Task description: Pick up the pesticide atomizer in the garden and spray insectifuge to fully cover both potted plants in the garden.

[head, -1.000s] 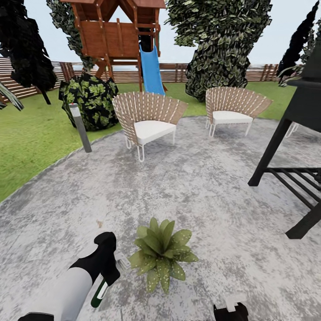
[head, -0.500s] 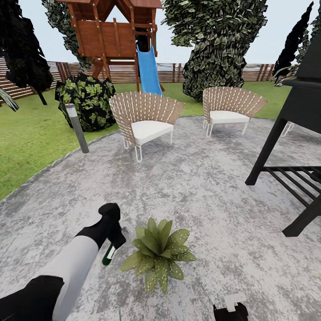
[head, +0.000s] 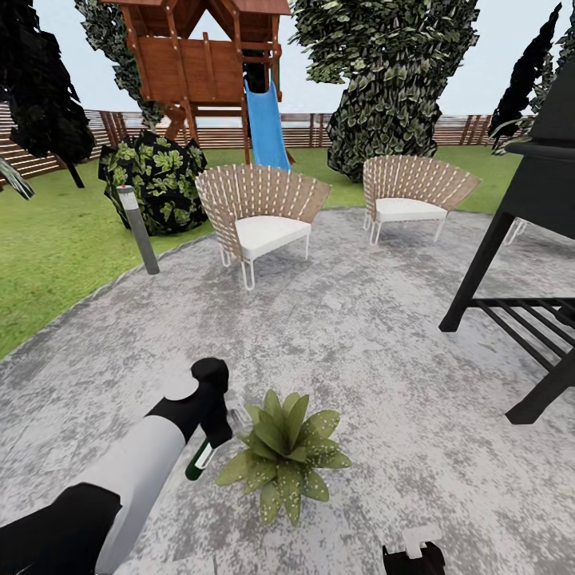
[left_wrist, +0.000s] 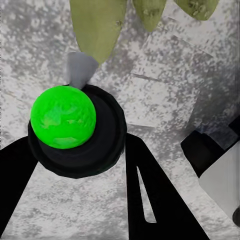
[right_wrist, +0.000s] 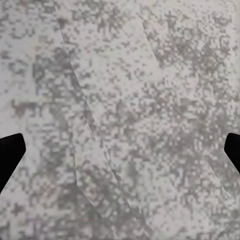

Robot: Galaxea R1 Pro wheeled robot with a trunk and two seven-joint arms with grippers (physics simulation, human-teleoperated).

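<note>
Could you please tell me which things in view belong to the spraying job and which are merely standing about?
Job:
- slim dark green bottle with white label, held in left claw
- speckled green-leaved potted plant

Standing about:
- two wicker chairs
- grey bollard lamp
- black metal stand
- wooden playhouse with blue slide

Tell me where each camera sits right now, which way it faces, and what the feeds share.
Head view: high on the robot, facing forward and down over the patio; left arm holds the atomizer beside the potted plant.
Left wrist view: near the left gripper, looking down its fingers at the atomizer, leaves beyond.
Right wrist view: near the right gripper, facing bare paving, fingers wide apart.
Shared: atomizer and plant, head and left wrist.
</note>
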